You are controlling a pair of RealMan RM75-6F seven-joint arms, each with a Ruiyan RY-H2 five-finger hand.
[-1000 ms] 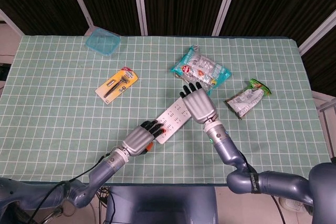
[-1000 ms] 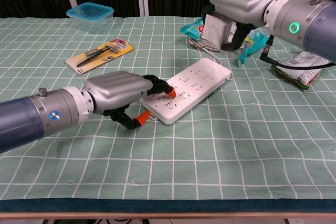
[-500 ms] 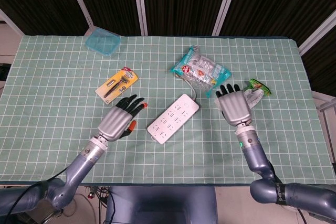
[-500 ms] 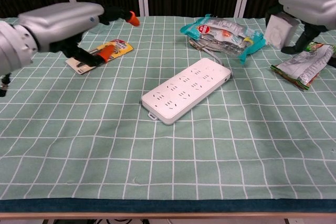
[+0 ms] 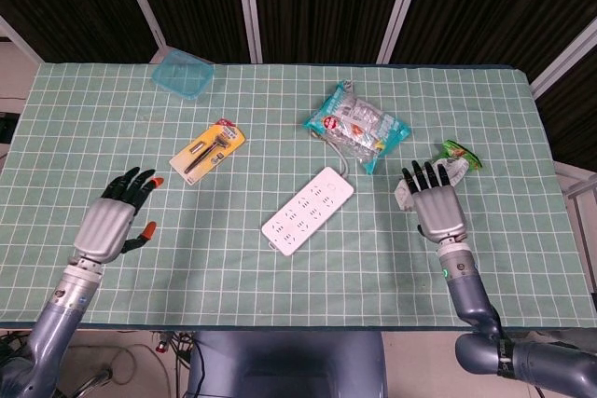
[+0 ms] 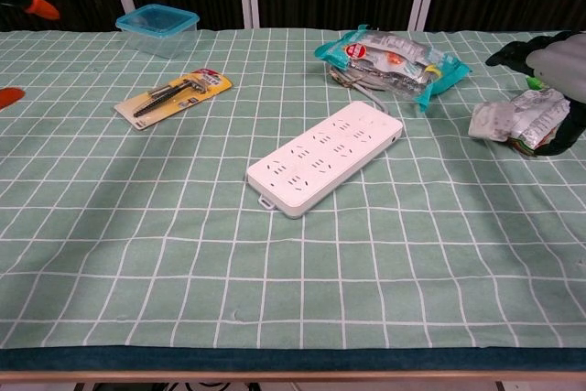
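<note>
White multi-socket power strip (image 5: pixel 308 211), lying flat

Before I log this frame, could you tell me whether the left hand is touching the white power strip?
Apart. The head view shows the left hand open near the table's left edge, with bare green cloth between it and the white power strip.

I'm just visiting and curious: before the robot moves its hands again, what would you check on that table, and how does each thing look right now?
1. Left hand holds nothing, fingers spread: ok.
2. Right hand holds nothing: ok.
3. Power strip lies flat, apart from both hands: ok.
4. Strip's cord runs under the teal snack bag, snag risk: not ok.
5. Green packet touched by the right hand's fingertips: cannot tell.
6. Tool card apart from the left hand: ok.
</note>
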